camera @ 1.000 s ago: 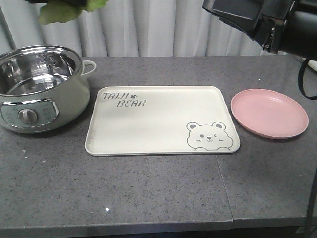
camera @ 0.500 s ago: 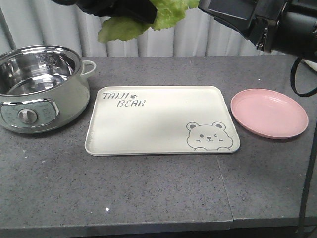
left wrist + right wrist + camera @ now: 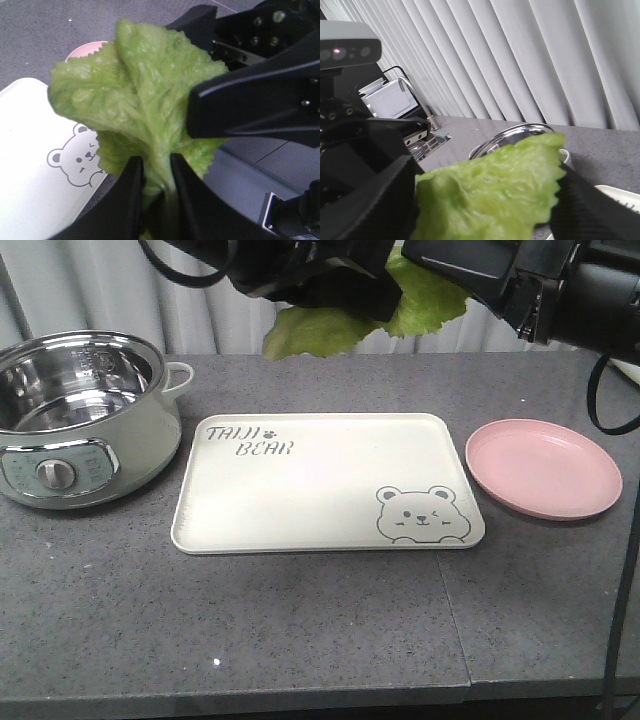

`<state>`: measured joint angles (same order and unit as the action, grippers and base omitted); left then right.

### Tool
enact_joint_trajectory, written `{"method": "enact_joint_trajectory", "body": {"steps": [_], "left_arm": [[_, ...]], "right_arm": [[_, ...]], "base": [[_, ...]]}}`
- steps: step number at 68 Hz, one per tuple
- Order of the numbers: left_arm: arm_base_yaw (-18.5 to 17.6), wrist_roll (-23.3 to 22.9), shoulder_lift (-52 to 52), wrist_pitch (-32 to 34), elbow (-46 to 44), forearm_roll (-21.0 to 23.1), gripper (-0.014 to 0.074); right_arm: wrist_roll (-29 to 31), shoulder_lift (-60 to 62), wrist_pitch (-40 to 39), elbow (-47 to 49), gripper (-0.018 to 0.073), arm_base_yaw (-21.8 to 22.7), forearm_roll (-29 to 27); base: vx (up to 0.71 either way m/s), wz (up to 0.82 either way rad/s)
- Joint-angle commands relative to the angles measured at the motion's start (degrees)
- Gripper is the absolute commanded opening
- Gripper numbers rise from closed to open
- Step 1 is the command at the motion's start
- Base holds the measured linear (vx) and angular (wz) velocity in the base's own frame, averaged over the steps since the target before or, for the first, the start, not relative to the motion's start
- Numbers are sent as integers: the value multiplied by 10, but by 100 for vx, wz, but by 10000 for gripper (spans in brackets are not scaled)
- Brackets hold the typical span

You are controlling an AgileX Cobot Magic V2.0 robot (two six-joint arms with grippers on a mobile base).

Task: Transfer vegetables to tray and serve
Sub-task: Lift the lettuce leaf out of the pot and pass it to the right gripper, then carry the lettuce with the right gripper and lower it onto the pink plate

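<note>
A steel-lined cooking pot (image 3: 90, 420) stands at the left end of the grey bench (image 3: 300, 640). Just beside it lies the cream tray (image 3: 320, 490) with its bear drawing, and nothing is on the tray. High over the tray's far edge hangs the left hand (image 3: 156, 167). Its two fingers (image 3: 131, 200) are closed tight on the pale rib of the lettuce leaf (image 3: 135, 95), so the crinkly blade fans out beyond the fingertips, clear of the tray and the bench. The leaf's far end reaches the right hand (image 3: 485, 180), whose fingers (image 3: 375, 200) stand wide apart on either side of the leaf's edge. From these views I cannot tell whether they touch it. At the right of the tray, apart from it, sits the round pink plate (image 3: 543, 468), bare.
</note>
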<state>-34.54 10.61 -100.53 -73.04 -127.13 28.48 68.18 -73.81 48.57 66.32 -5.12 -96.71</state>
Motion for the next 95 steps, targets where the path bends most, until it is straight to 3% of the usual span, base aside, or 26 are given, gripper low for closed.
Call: {"method": "enact_joint_trajectory", "body": {"steps": [1, 19, 41, 48, 67, 74, 84, 95], "left_arm": [[-5, 2, 28, 14, -15, 19, -7], [-5, 2, 26, 14, -15, 9, -7], [-5, 3, 26, 16, -15, 9, 40], [-5, 3, 26, 15, -15, 10, 112], [-5, 2, 27, 14, -15, 10, 433], [-5, -7, 28, 14, -16, 9, 489], [-5, -10, 45, 14, -17, -22, 492], [-5, -25, 79, 14, -17, -129, 478]], "right_arm": [[4, 13, 5, 19, 428, 0, -75], [8, 13, 5, 19, -17, 0, -74], [9, 13, 4, 19, -10, 0, -74], [11, 13, 4, 19, -10, 0, -74], [16, 14, 5, 19, -10, 0, -74], [45, 15, -5, 19, -7, 2, -72], [22, 15, -8, 19, -6, 55, -64], [-18, 15, 21, 19, -6, 155, -14]], "base": [[0, 0], [0, 0], [0, 0], [0, 0], [0, 0], [0, 0], [0, 0], [0, 0]]}}
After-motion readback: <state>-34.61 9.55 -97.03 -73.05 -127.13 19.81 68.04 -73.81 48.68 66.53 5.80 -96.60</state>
